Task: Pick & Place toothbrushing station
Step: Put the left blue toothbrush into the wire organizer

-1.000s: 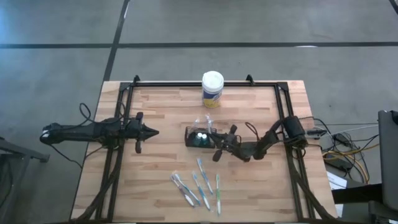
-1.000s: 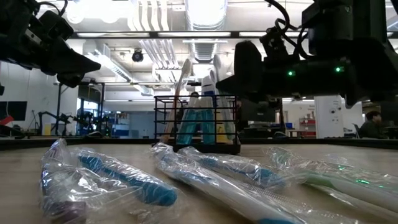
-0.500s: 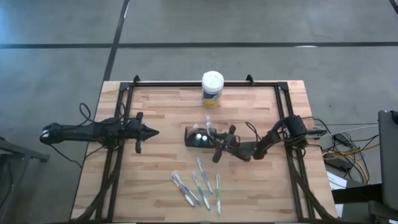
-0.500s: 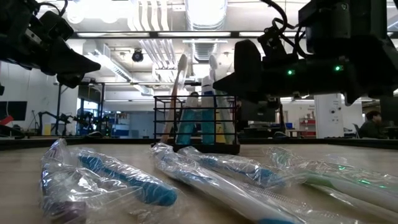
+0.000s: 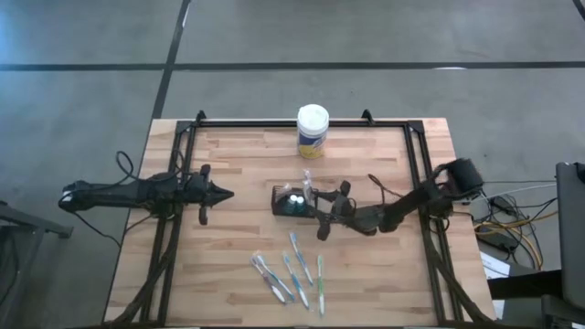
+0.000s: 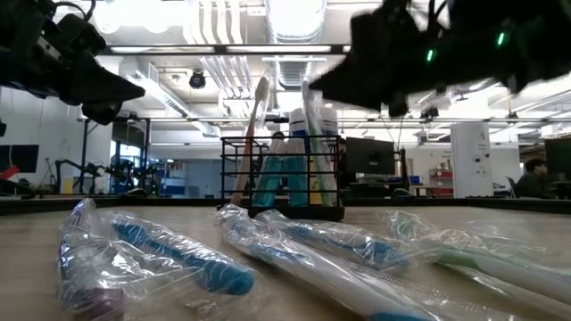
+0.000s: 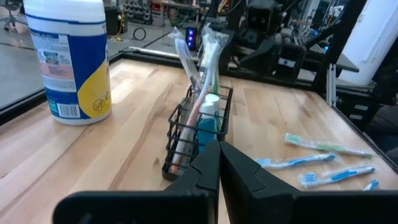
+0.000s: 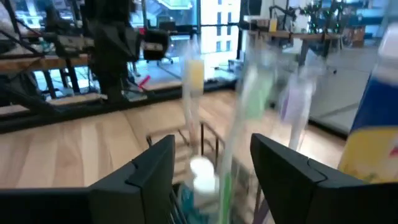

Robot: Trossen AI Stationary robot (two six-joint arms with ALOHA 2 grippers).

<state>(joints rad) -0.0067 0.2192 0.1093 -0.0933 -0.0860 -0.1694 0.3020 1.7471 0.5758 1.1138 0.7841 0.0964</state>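
The black wire caddy (image 5: pixel 291 200) stands mid-table with white-capped tubes (image 8: pixel 202 169) and wrapped toothbrushes (image 6: pixel 257 134) upright in it. One wrapped green brush (image 8: pixel 239 130) leans out of the caddy between the fingers of my right gripper (image 8: pixel 211 171). That gripper (image 5: pixel 315 208) is open at the caddy's right side and raised above its rim. I see no touch between its fingers and the brush. My left gripper (image 5: pixel 222 193) is shut and hovers left of the caddy (image 7: pixel 199 134). Several wrapped toothbrushes (image 5: pixel 291 271) lie flat near the front edge.
A white-lidded canister with a yellow label (image 5: pixel 313 131) stands at the far edge, behind the caddy. The loose wrapped brushes (image 6: pixel 294 254) fill the near middle of the table. Black frame rails (image 5: pixel 178 174) run along the table's left, right and far sides.
My right gripper has opened and let go of a wrapped toothbrush, which now stands in the caddy. It has then risen above the caddy's rim.
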